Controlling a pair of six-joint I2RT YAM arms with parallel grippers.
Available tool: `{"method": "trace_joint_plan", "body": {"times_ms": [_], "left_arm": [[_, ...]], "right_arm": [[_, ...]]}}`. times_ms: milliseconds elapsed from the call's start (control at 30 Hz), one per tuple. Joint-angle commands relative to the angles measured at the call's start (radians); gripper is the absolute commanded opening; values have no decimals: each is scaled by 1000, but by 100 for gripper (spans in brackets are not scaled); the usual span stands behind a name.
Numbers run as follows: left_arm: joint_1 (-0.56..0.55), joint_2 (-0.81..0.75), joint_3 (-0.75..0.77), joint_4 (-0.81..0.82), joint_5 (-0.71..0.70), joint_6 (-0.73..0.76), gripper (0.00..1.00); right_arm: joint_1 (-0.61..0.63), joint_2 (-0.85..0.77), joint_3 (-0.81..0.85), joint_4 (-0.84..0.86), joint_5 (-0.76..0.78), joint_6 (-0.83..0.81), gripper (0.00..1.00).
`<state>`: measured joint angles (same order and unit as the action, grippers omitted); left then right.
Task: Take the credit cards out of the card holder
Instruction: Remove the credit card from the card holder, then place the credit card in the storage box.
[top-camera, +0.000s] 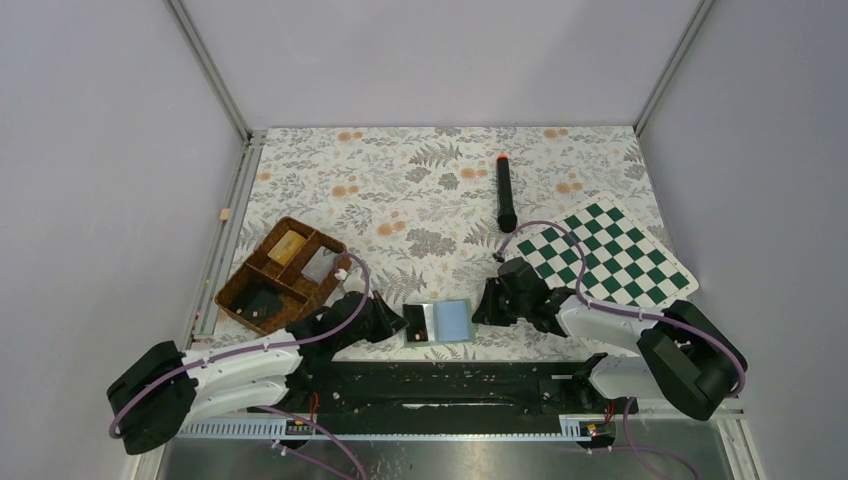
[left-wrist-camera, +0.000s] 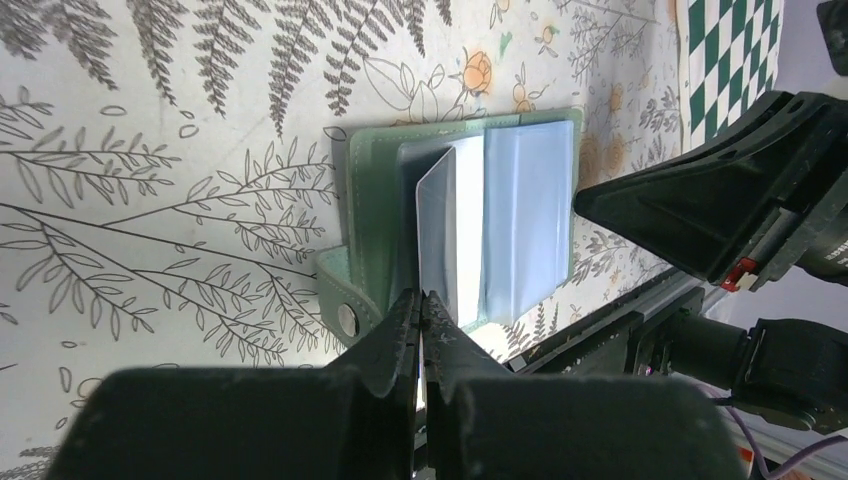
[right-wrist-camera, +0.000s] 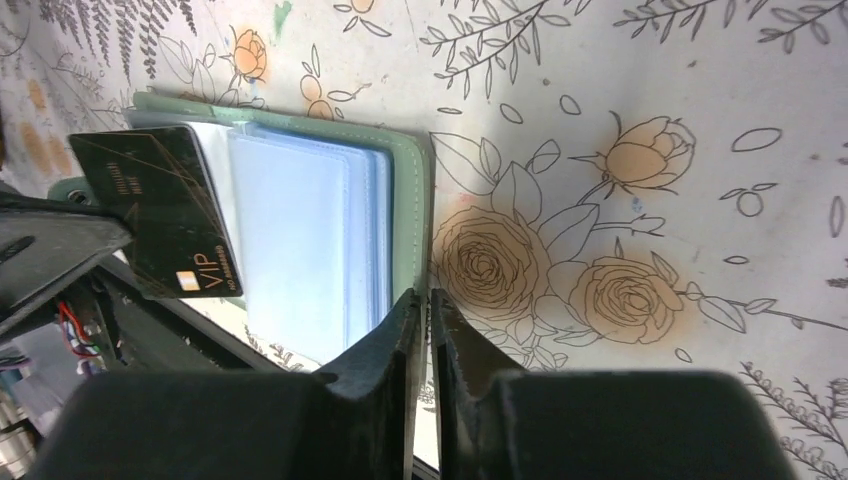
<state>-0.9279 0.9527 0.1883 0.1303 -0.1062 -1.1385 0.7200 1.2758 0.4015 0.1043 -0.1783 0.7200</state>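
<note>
The sage-green card holder (top-camera: 452, 320) lies open near the table's front edge, its pale blue sleeves (right-wrist-camera: 300, 230) facing up. My left gripper (left-wrist-camera: 421, 298) is shut on a dark credit card (right-wrist-camera: 165, 215) marked VIP, which stands tilted over the holder's left panel (left-wrist-camera: 370, 220). The left wrist view shows this card (left-wrist-camera: 438, 240) grey and nearly edge-on. My right gripper (right-wrist-camera: 426, 296) sits at the holder's right edge (right-wrist-camera: 425, 200). Only a thin slit shows between its jaws, and the green edge runs in between the tips.
A brown divided wicker tray (top-camera: 240, 290) stands at the left with a tan block (top-camera: 287, 246) and flat grey pieces in it. A green chessboard (top-camera: 610, 255) lies at the right. Behind it is a black stick (top-camera: 505, 195) with an orange tip. The arms' black rail (top-camera: 450, 385) runs just below the holder.
</note>
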Motion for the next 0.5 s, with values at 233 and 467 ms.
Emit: {"method": "trace_joint_plan", "body": {"times_ms": [233,467], "left_arm": [[4,-89,84,-212,-103,25,0],[8,-166,108,-237,-85,45,0]], "right_arm": [[-2,-32,114,-189,80,-80,51],[-3,-144,172,-289,129,-104,67]]}}
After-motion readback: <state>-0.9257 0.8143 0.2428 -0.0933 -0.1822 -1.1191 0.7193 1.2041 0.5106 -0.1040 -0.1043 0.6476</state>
